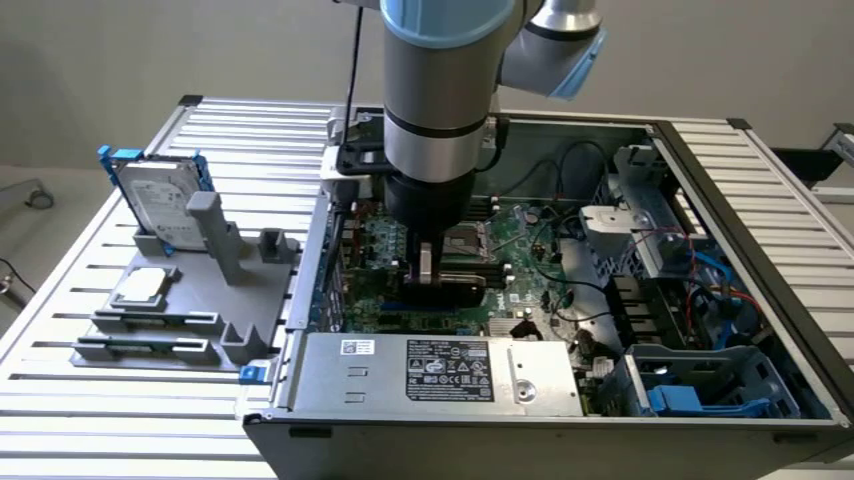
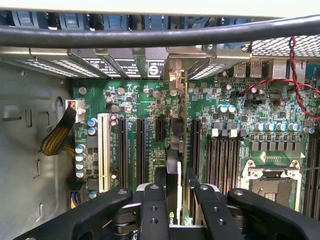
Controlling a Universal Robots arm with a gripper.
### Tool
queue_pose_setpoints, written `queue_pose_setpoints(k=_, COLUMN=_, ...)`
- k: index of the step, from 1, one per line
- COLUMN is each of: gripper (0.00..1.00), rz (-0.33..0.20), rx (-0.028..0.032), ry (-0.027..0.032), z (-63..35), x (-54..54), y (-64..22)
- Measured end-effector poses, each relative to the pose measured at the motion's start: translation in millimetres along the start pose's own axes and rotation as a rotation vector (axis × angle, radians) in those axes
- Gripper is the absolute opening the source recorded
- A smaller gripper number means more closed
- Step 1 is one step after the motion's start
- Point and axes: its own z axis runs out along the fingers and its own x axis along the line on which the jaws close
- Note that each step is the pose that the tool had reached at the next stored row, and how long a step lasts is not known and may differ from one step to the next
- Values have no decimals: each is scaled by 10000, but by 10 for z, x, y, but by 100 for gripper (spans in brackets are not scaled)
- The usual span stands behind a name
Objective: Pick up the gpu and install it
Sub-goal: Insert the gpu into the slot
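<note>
My gripper (image 1: 438, 268) was closed on the gpu (image 1: 447, 292), deep inside the open computer case (image 1: 747, 200). The jaws were not fully together, because the thin card was standing between them. In the wrist view I saw the gpu (image 2: 176, 150) edge-on, pressed between my two fingers (image 2: 150, 200), so the gripper (image 2: 177, 195) was holding it by its two flat faces.

The relation that mattered most was the direction of the card. Its long axis went straight away from my jaws toward the rear wall (image 2: 125, 60) of the case, where the bracket openings are. This line was parallel to the long black slots (image 2: 131, 150) on the motherboard (image 2: 235, 100), and the card was between two of them, not crossing any. By my judgement it was directly over one slot, but the card itself hid that slot. I could not tell if its lower edge was touching the board or was just above it.

On the exterior view's left, outside the case, the hard drive (image 1: 158, 200) and the processor chip (image 1: 144, 287) were on the grey holder (image 1: 174, 335), well apart from me.
</note>
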Motion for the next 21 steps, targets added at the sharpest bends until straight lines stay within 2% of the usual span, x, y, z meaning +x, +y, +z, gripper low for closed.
queue_pose_setpoints(k=10, gripper=26, rz=-25, rx=-119, ry=-3, z=3, x=0, y=0)
queue_pose_setpoints(k=16, gripper=26, rz=-41, rx=-128, ry=-19, z=3, x=0, y=0)
queue_pose_setpoints(k=21, gripper=26, rz=-48, rx=-128, ry=-63, z=3, x=0, y=0)
